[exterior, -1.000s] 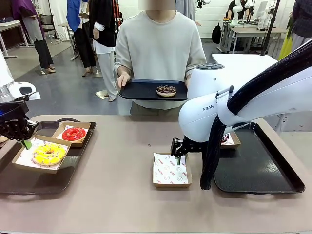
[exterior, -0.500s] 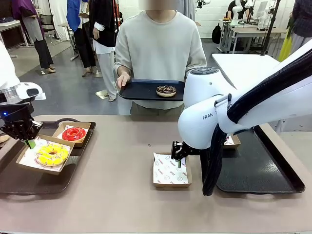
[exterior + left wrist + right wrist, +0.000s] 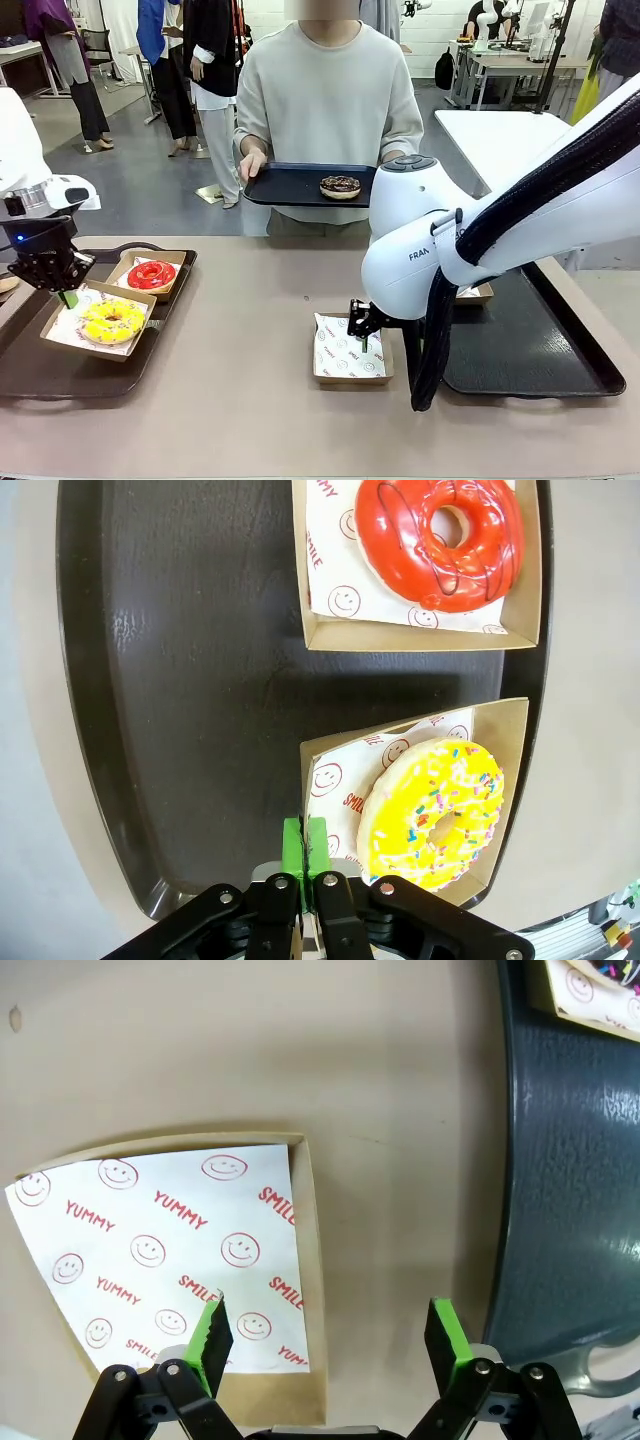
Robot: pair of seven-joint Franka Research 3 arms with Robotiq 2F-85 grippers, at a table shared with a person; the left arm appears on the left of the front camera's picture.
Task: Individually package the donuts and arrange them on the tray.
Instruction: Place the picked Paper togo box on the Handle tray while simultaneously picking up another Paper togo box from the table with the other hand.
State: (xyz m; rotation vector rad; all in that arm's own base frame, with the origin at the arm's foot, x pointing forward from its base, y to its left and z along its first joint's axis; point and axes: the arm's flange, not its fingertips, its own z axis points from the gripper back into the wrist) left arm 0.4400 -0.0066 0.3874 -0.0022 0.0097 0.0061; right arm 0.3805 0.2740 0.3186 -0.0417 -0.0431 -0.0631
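The left gripper (image 3: 304, 852) is pinched tight on the edge of the box (image 3: 500, 742) with the yellow donut (image 3: 432, 814), just above the left tray (image 3: 60, 375). The red donut (image 3: 151, 274) sits boxed just beside it. The right gripper (image 3: 328, 1332) hangs wide open, holding nothing, over the empty box (image 3: 312, 1290). Far back, a person holds a tray (image 3: 285, 187) with a dark donut (image 3: 340, 185).

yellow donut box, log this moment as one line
left tool: shut on yellow donut box edge | right tool: open over empty box | chocolate donut: on person's tray
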